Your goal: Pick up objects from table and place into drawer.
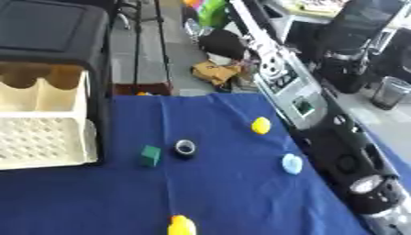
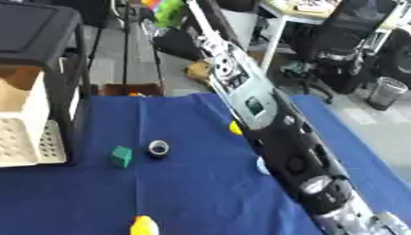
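The green block (image 1: pixel 150 155) sits mid-cloth beside the tape roll (image 1: pixel 186 148), near the open drawer (image 1: pixel 41 137). It looks light and stiff; pinch its flat sides. Only the right arm (image 2: pixel 265 124) shows, so the left hand's fingers can't be judged.

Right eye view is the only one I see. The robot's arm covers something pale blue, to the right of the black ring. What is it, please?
Observer: In the left eye view the light blue object shows whole. It is small and rounded and lies on the blue cloth beside the right arm.
Operator: And the yellow thing, half hidden farther back?
Observer: The yellow object shows whole there too, rounded, apart from the arm.
Operator: The drawer?
Observer: The cream drawer stands open and its perforated front shows wide. Its floor is hidden.
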